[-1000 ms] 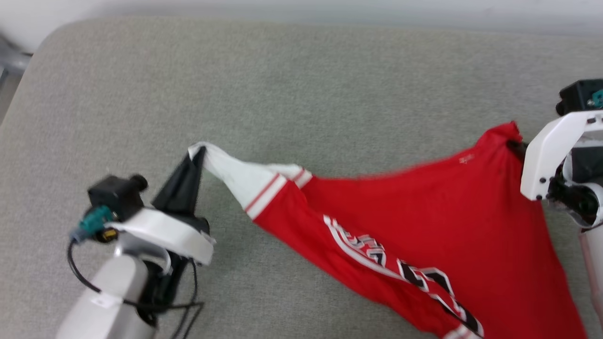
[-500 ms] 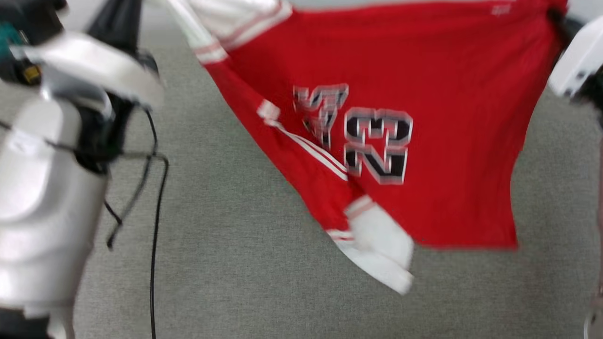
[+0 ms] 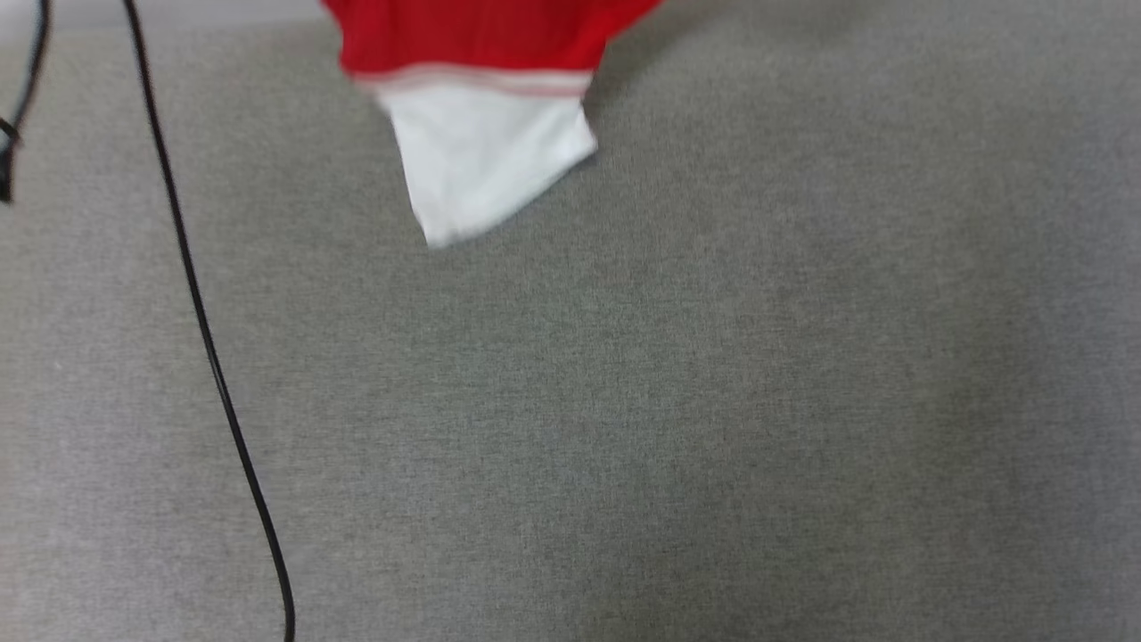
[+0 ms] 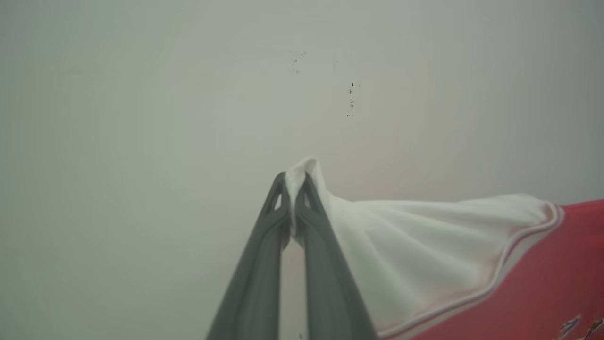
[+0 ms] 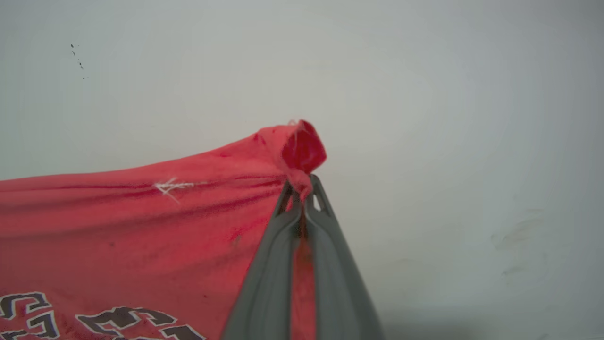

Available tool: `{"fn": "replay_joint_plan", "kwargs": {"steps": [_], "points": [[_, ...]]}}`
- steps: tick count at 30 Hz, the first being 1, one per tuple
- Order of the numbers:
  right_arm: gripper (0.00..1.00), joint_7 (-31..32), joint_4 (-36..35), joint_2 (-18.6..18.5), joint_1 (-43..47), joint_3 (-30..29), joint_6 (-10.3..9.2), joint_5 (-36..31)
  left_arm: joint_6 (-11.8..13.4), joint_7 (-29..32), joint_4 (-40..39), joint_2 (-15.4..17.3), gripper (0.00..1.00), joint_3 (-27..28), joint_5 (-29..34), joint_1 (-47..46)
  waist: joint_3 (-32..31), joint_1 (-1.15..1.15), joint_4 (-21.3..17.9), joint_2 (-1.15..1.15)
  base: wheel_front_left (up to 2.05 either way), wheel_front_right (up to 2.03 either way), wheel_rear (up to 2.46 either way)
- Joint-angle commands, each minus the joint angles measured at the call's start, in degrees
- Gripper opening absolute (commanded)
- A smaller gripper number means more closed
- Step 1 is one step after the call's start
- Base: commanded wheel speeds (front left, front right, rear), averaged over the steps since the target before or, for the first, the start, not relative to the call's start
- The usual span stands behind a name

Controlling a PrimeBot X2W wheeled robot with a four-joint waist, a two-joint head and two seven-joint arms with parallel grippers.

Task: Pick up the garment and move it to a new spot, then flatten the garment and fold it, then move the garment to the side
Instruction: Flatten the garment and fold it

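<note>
Where it hangs above the far edge of the grey cushioned surface (image 3: 713, 401), the garment (image 3: 481, 36) shows as a red body ending in pale striped trim, with a white panel (image 3: 481, 152) drooping below it to a blunt corner. Whether that corner touches the surface cannot be told, as the head view is blurred. A thin black cable (image 3: 205, 339) trails down over the left part of the same surface.

The left gripper (image 4: 293, 189) has its two dark fingers pressed together on a pinch of white cloth, which fans out in soft pleats towards a striped seam and red fabric beyond. The right gripper (image 5: 302, 189) is likewise clamped tight, on a bunched red corner that bulges above the fingertips. From there the red cloth stretches away taut, creased in long lines, with black lettering (image 5: 118, 321) outlined in white low down. A pale wall (image 4: 141, 94) stands behind both grips.
</note>
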Motion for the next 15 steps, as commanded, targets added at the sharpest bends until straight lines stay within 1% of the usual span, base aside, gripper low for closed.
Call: {"fn": "replay_joint_plan", "kwargs": {"steps": [1, 5, 7, 11, 15], "points": [[0.00, -0.8, 0.8, 0.4, -2.2, -0.3, -0.08, -0.7, -0.3, 0.2, 1.4, 0.9, 0.00, 0.1, 0.4, -2.8, 2.4, 0.00, -0.3, 0.00, 0.00, 0.00, 0.00], [0.00, -2.1, 2.4, 1.2, -5.9, -0.7, -0.09, -1.8, -0.5, 0.6, 3.3, 1.5, 0.00, 0.1, 0.7, -7.3, 6.2, 0.00, 0.1, 0.00, 0.00, 0.00, 0.00], [0.00, -2.7, 3.4, 1.6, -6.3, -0.6, -0.09, -2.3, -0.9, 0.4, 4.2, 1.7, 0.00, 0.4, 0.2, -7.7, 7.8, 0.00, 0.4, 0.00, 0.00, 0.00, 0.00], [0.00, -3.5, 5.4, 2.3, -5.7, 0.5, -0.08, -2.1, -1.3, -0.4, 5.4, 1.2, 0.00, 1.1, -1.5, -6.2, 10.5, 0.00, 1.1, 0.00, 0.00, 0.00, 0.00], [0.00, -3.7, 7.6, 2.6, -3.9, 2.2, -0.08, -1.4, -1.9, -0.7, 6.7, 0.2, 0.00, 1.3, -3.5, -2.9, 11.4, 0.00, 1.7, 0.00, 0.00, 0.00, 0.00]]}}
